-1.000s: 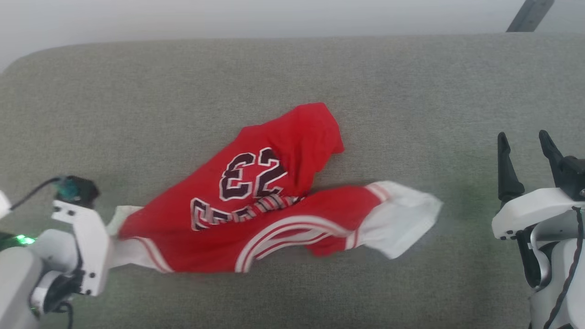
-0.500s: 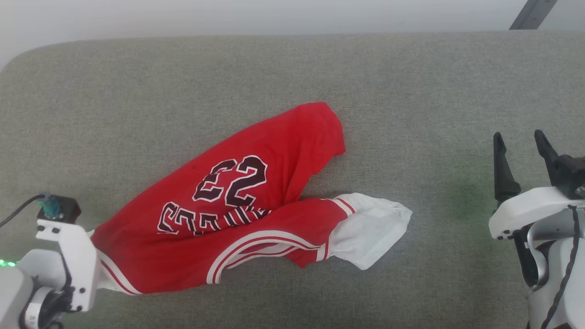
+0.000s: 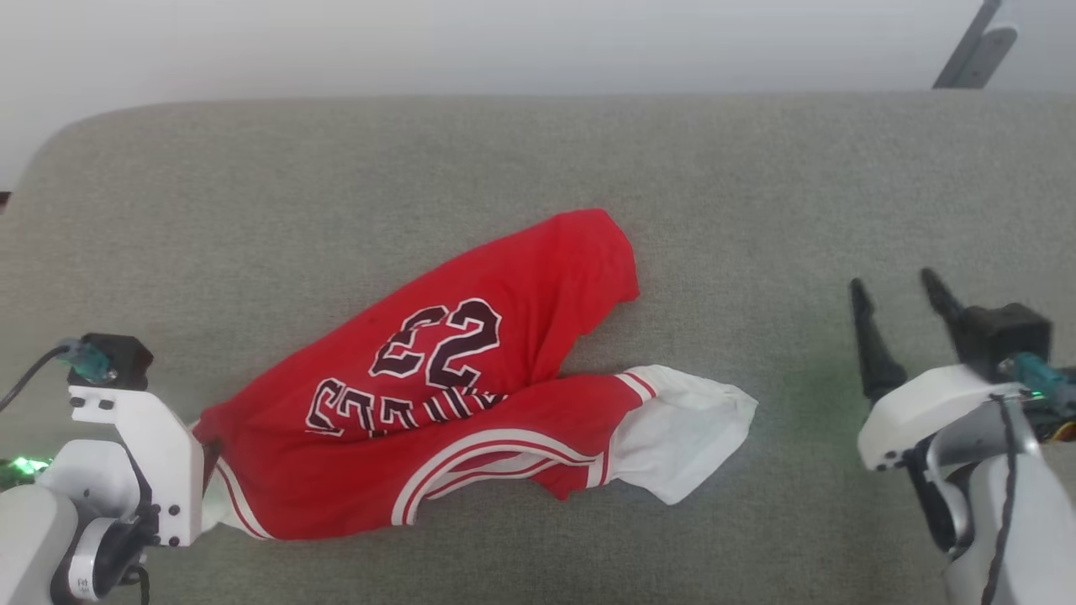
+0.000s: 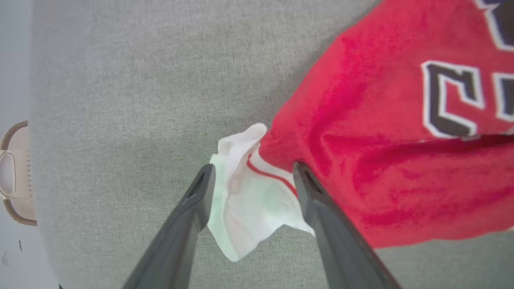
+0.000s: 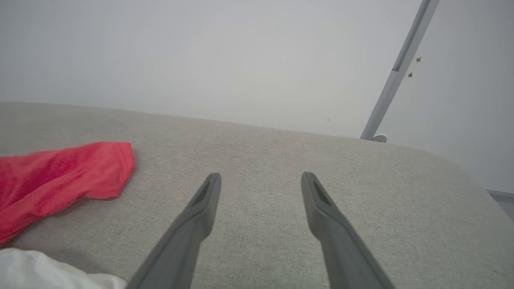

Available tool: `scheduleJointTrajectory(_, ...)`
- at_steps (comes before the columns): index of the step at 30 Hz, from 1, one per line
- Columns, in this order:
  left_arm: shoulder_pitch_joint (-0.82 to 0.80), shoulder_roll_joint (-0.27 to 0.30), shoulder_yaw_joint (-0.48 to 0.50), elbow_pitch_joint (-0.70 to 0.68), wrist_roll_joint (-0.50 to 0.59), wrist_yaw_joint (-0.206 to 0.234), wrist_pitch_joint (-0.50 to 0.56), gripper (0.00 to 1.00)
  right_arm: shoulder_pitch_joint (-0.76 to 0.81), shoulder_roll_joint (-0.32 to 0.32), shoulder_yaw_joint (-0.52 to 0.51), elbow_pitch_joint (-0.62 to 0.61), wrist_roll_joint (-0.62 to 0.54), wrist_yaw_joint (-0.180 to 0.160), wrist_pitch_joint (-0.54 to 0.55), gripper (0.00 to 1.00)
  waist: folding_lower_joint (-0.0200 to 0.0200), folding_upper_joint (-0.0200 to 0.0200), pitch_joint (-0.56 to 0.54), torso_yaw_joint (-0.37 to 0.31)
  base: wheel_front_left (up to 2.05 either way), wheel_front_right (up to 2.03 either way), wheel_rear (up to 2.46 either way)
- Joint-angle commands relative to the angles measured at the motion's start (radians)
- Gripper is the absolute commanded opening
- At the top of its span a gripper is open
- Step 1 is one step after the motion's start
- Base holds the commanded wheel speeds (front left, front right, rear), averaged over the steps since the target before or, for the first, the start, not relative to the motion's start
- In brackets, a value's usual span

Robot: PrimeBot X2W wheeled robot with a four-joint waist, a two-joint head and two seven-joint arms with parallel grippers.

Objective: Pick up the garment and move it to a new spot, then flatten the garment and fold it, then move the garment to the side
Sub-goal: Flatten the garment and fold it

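Garment (image 3: 471,395), head view: red body w/ the no. 23 face-up, lying rumpled approx. mid-way across the grey cushion (image 3: 756,185). The body is doubled over itself. One white sleeve (image 3: 685,433) splays toward my right side.
Arms, head view: my left arm (image 3: 134,445) sits at the cloth's left end, right against it, w/ the fingers hidden under the wrist. My right gripper (image 3: 891,281) stands well apart from the cloth, jaws wide, nothing btwn them.
Left wrist view: my left gripper (image 4: 253,168) has its jaws spread. The second white sleeve (image 4: 249,200) lies bunched btwn the two fingers and isn't pinched. One fingertip is at the red edge; I cannot tell whether it touches.
Right wrist view: right gripper (image 5: 261,176) is wide & empty, fingers over bare cushion. The Garment (image 5: 68,176) shows as a red fold at that view's left, and the white sleeve (image 5: 36,271) is at the bottom-left corner, near but apart.
Step in hand (judged): the move to a new spot looks done, since the cloth is down on the cushion & no jaw is clamped on it. Flattening is not yet begun.
Next move (judged): needs two holds, not one. My left should re-pinch at the second white sleeve or the hem, and my right should reach across to the white sleeve. Then pull apart, low over the cushion, to open out the doubled body.
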Motion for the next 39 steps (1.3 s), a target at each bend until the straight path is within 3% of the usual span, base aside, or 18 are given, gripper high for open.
scheduleJointTrajectory(1,0.015,-0.001,0.009,-0.012,-0.004,0.008,-0.021,1.0,0.013,-0.004,0.016,-0.003,0.015,0.0,0.008,1.0,0.0,0.0,-0.009,0.006,0.0,0.0,0.0)
scheduleJointTrajectory(5,0.046,-0.014,0.043,-0.041,0.002,0.019,-0.117,1.0,0.033,-0.022,0.08,-0.006,0.07,0.0,0.046,1.0,0.0,0.0,-0.026,0.016,0.0,0.0,0.0)
scheduleJointTrajectory(15,0.118,-0.065,0.09,-0.057,0.058,-0.006,-0.439,1.0,0.063,-0.088,0.217,-0.045,0.205,0.0,0.166,1.0,0.0,0.0,-0.047,0.041,0.0,0.0,0.0)
scheduleJointTrajectory(24,0.161,-0.138,0.117,-0.014,0.084,-0.027,-0.715,1.0,0.08,-0.176,0.344,-0.107,0.35,0.0,0.358,1.0,0.0,0.0,-0.046,0.073,0.0,0.0,0.0)
scheduleJointTrajectory(39,0.109,-0.256,0.101,0.106,0.115,-0.105,-0.92,1.0,0.004,-0.278,0.388,-0.077,0.43,0.0,0.604,1.0,0.0,0.0,0.021,0.177,0.0,0.0,0.0)
